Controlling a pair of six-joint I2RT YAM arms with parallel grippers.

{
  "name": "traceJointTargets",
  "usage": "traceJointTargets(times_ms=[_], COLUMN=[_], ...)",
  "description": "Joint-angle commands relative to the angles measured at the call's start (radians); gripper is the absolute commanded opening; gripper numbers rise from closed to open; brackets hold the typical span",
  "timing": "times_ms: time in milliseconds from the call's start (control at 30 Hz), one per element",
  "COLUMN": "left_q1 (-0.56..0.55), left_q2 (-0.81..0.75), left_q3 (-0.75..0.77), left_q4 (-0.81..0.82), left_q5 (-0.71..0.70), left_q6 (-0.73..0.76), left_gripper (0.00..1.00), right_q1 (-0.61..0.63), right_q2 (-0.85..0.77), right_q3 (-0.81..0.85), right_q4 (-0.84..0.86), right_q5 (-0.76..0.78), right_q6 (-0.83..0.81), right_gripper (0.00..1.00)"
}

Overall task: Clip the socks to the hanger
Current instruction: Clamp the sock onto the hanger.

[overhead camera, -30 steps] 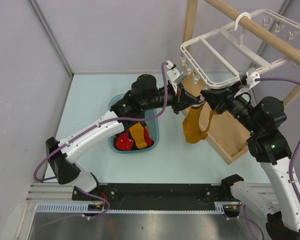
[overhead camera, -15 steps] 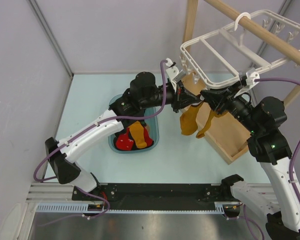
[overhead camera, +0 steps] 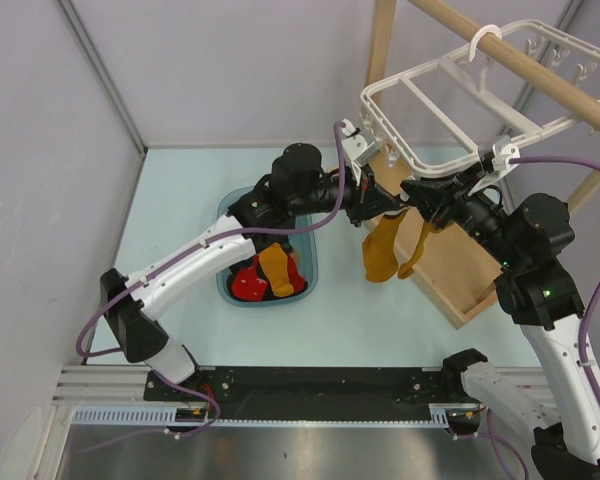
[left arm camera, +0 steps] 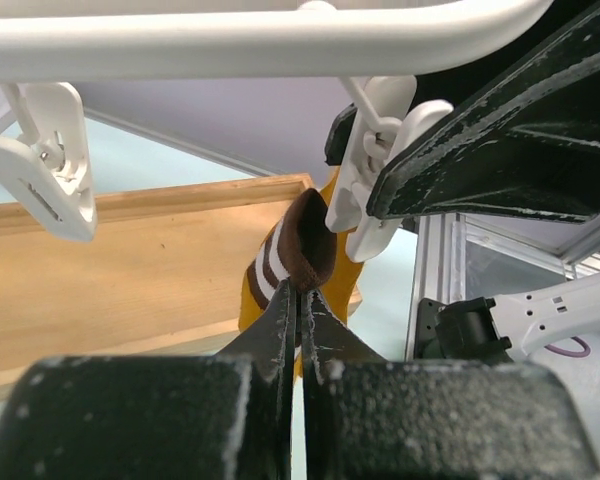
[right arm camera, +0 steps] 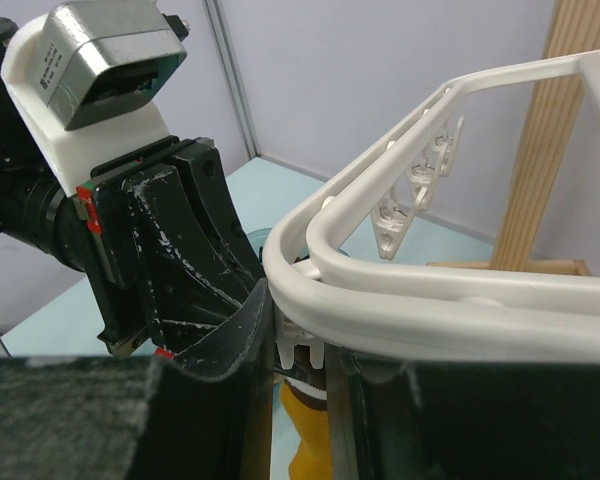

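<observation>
My left gripper point(overhead camera: 378, 206) is shut on the dark, white-striped cuff of a mustard-yellow sock point(overhead camera: 381, 252), which hangs below it over the table. In the left wrist view the jaws point(left arm camera: 301, 290) pinch the cuff point(left arm camera: 305, 240) just under a white clip point(left arm camera: 372, 175). My right gripper point(overhead camera: 413, 196) is shut on that clip point(right arm camera: 303, 345), which dangles from the near bar of the white hanger point(overhead camera: 420, 160). The sock shows below the clip in the right wrist view point(right arm camera: 305, 440). The hanger hooks over a wooden rod.
A teal bin point(overhead camera: 229, 208) on the table holds red socks point(overhead camera: 248, 284) and another yellow sock point(overhead camera: 276, 268). The wooden rack's base board point(overhead camera: 450, 270) lies under the hanger at right. More clips point(left arm camera: 45, 170) hang along the frame.
My left arm has moved a little right, bringing the cuff closer under the clip. The hanging sock has swung. My right gripper has stayed on the clip.
</observation>
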Motion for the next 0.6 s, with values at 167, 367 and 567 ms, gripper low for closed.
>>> traceJointTargets(times_ms=[167, 367, 567], left_q1=[0.015, 0.024, 0.026], left_q2=[-0.027, -0.031, -0.032], left_q3=[0.077, 0.082, 0.085], left_q4=[0.008, 0.008, 0.011], left_q5=[0.034, 0.056, 0.086], left_q6=[-0.022, -0.033, -0.04], left_gripper=[0.0, 0.0, 0.0], right_q1=[0.014, 0.014, 0.012], right_q2=[-0.007, -0.007, -0.004], right_q3=[0.028, 0.028, 0.027], right_q4=[-0.049, -0.051, -0.057], right_q5=[-0.123, -0.123, -0.122], right_q6=[-0.016, -0.019, -0.031], right_gripper=[0.0, 0.0, 0.0])
